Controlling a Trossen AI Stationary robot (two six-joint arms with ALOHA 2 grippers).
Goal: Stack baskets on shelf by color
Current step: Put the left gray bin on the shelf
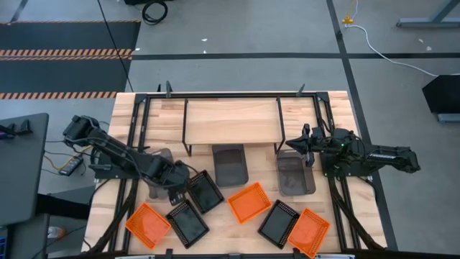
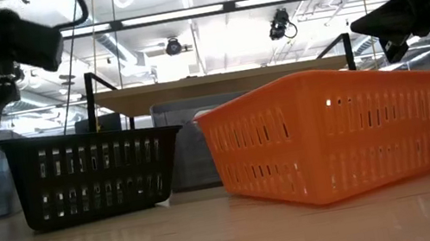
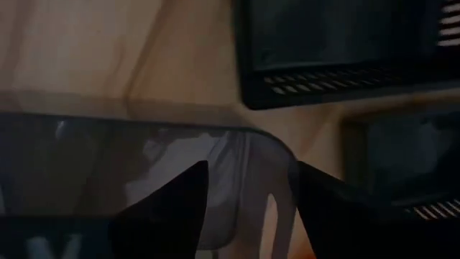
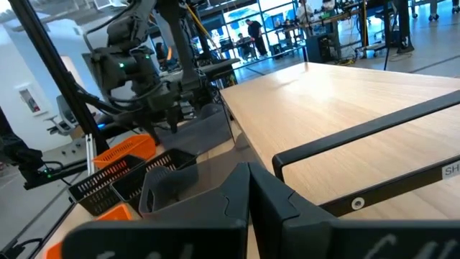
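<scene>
My left gripper point(image 3: 251, 164) points down, open, over the near right corner of a grey basket point(image 1: 159, 160) at the table's left. One finger point(image 3: 180, 208) stands inside its wall and one point(image 3: 338, 208) outside. Two more grey baskets point(image 1: 230, 164) point(image 1: 295, 173) sit on the table in front of the wooden shelf point(image 1: 230, 119). Black baskets point(image 1: 205, 191) point(image 1: 187, 221) point(image 1: 278, 223) and orange baskets point(image 1: 249, 201) point(image 1: 147, 224) point(image 1: 309, 232) lie scattered along the near side. My right gripper point(image 1: 295, 144) waits shut and level by the shelf's right end. My left gripper comes from above at the grey basket's corner wall point(image 3: 248, 140), which stands between the open fingers. Whether either finger touches the wall I cannot tell. The basket rests on the table.
The shelf's black legs point(image 1: 185, 137) and the black frame rails point(image 1: 133, 137) stand at the sides. In the low view a black basket point(image 2: 92, 172) and an orange basket point(image 2: 332, 140) stand close to the near edge. The shelf top is bare wood.
</scene>
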